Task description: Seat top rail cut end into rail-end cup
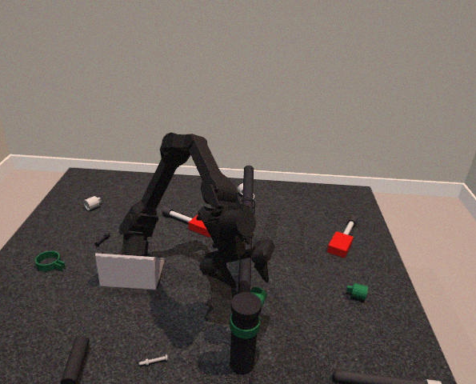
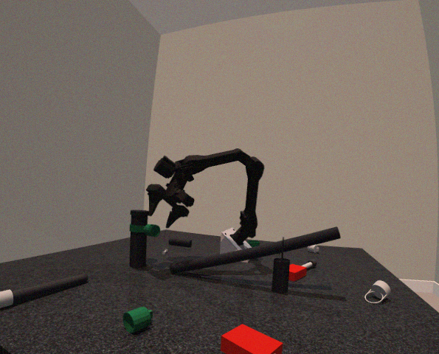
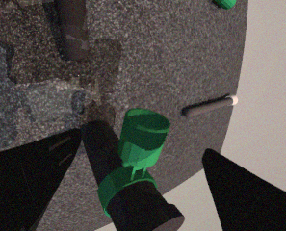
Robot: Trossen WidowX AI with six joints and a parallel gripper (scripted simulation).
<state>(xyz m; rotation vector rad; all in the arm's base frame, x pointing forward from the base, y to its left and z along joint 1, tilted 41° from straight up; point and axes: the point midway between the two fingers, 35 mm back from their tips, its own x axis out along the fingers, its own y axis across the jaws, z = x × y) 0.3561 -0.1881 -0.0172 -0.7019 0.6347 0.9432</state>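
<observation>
The rail [image 1: 248, 179] [image 2: 231, 257] [image 3: 73, 24] slants through the loop [image 2: 282, 247] on the short post [image 2: 280, 277]. Its low end is at the table, short of the big post [image 1: 242, 353] [image 2: 137, 251], and outside the cup; its far end is raised. The green rail-end cup [image 1: 259, 294] [image 2: 153, 230] [image 3: 144, 146] hangs on the green band [image 1: 245, 331] [image 2: 135, 228] [image 3: 108, 190], a little below the post cap [image 1: 246, 303] [image 2: 138, 212]. My gripper [image 1: 250, 282] [image 2: 159, 220] [image 3: 144, 145] is open and empty, fingertips just above the cup, one close to the post cap.
A white-capped dark rail [image 1: 378, 378] [image 2: 47, 289] [image 3: 207, 107] and a loose green cup [image 1: 358, 291] [image 2: 137, 320] lie on the table. Red blocks [image 1: 340, 243] [image 2: 251, 338], a white bolt [image 1: 153, 360], a dark tube [image 1: 76, 359] and a white loop cap [image 2: 381, 288] lie around.
</observation>
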